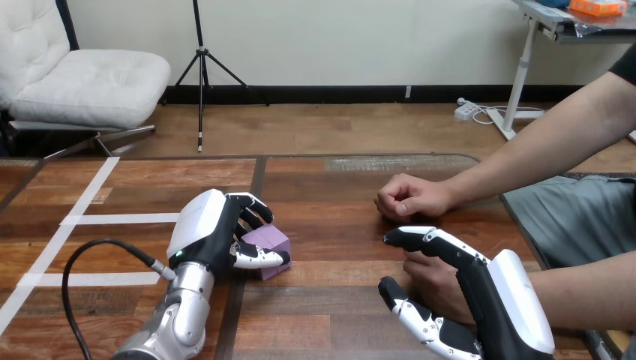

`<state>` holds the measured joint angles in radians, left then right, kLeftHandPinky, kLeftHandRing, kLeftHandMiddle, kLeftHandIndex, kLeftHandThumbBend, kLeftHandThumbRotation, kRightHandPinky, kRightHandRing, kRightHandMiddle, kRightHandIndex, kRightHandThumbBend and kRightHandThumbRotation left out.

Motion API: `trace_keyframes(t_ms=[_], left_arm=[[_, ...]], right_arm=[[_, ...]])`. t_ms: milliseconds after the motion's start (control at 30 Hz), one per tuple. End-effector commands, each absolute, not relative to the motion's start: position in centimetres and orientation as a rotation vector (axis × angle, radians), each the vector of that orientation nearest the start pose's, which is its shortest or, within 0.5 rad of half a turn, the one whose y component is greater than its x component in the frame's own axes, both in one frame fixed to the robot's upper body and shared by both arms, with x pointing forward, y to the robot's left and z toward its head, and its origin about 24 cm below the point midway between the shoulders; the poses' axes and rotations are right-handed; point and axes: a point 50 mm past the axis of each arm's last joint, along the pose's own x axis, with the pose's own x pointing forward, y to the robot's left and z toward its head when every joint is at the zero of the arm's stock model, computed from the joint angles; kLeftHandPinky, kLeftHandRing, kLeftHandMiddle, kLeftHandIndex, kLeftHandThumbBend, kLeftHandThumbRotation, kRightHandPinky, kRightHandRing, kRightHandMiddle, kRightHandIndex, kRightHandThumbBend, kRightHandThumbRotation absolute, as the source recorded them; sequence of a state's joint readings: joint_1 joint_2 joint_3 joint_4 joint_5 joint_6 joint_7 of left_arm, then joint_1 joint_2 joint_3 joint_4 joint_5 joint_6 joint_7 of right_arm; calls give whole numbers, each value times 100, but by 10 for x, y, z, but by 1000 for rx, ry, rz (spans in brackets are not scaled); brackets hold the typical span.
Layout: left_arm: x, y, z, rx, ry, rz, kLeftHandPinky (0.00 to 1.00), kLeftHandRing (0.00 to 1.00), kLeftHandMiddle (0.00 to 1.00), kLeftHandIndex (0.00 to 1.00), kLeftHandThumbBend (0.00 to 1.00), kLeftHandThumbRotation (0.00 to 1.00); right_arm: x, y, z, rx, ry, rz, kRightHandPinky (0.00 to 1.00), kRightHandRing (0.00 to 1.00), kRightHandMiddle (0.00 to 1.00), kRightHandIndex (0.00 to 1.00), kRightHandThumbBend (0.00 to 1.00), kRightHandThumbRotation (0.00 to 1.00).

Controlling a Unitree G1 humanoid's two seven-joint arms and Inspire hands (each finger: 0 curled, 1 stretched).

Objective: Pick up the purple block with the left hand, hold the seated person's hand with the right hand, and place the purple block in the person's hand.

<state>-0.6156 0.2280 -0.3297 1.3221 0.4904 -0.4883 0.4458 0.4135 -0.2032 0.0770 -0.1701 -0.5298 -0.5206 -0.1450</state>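
The purple block (268, 243) sits on the wooden table (337, 225) left of centre. My left hand (206, 229) is on it from the left, fingers curled over its far side and thumb (259, 259) across its near face. At the lower right, my right hand (495, 300) hovers open above the person's hand (435, 283). That hand lies low on the table with its forearm (592, 296) reaching in from the right edge.
The person's other hand (409, 196), a closed fist, rests on the table just beyond my right hand. White tape lines (90, 219) cross the table's left part. A black cable (82, 255) loops by my left forearm.
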Motion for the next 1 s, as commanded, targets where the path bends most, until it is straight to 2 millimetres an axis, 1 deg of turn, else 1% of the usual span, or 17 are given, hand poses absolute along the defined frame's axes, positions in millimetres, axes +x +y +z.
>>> trace_keyframes(t_ms=[0,367,533,833,967], left_arm=[[326,157,-3,805,-54,-95,41,46,52,55,64,0],[322,153,-3,747,-79,-108,40,46,52,55,64,0],[320,151,-3,714,-102,-111,40,46,53,56,65,0],[314,146,-3,626,-146,-106,39,45,52,55,67,0],[311,143,-2,576,-167,-101,39,45,52,54,69,0]], right_arm=[[171,-157,60,-651,-398,108,73,73,73,71,44,46],[171,-158,60,-668,-389,99,73,74,74,71,45,47],[171,-160,60,-684,-391,91,71,73,74,71,46,48],[170,-162,61,-698,-389,79,69,73,74,72,48,48],[171,-163,61,-689,-388,82,69,74,74,72,48,47]])
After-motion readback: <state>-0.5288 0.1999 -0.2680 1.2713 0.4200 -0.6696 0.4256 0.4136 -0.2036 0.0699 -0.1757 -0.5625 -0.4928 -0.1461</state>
